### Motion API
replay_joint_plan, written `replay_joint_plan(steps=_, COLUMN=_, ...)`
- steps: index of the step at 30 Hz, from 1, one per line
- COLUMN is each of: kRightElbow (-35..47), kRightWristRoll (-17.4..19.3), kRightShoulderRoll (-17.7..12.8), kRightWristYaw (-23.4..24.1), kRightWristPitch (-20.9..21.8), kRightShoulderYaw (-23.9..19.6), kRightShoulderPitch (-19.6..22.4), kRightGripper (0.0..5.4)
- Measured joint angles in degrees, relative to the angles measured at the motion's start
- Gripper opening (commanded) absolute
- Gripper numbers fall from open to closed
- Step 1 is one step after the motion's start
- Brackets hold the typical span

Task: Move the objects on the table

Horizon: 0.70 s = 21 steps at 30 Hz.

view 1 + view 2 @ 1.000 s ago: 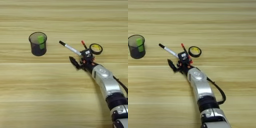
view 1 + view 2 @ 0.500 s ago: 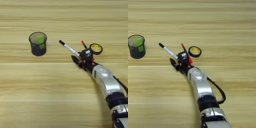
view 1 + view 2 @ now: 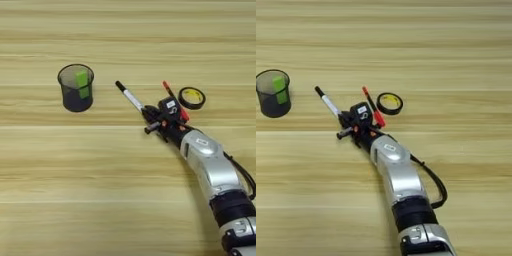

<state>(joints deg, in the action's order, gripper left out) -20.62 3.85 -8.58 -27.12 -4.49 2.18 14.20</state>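
The slim white marker with black cap [image 3: 129, 96] vanished at its lower end behind the black-fingered gripper [image 3: 151, 121]; whether those fingers clasped it was unclear. The silver forearm [image 3: 212, 167] ran off the bottom edge.

Black tape ring [image 3: 192, 97] with yellow inside; black-capped white marker [image 3: 129, 96].

No words, numbers or brand names can be read anywhere. A small white sticker [image 3: 171, 104] sits on the black wrist block behind the robot's fingers, and the tape ring [image 3: 192, 97] has a yellow inner label; any print on either is too small to make out.
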Motion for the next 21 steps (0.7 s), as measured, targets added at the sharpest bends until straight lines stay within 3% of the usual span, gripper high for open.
replay_joint_plan(steps=16, kRightElbow=-2.7, kRightWristRoll=0.0, kRightShoulderRoll=-0.02, kRightWristYaw=-1.4, kRightWristPitch=0.74, kRightShoulderYaw=0.72, kRightShoulderPitch=1.43, kRightGripper=0.05)
replay_joint_plan(steps=21, kRightElbow=-2.27, kRightWristRoll=0.8, kRightShoulderRoll=0.09, kRightWristYaw=-4.84, kRightWristPitch=-2.59, kRightShoulderYaw=2.34, kRightShoulderPitch=0.85, kRightGripper=0.05)
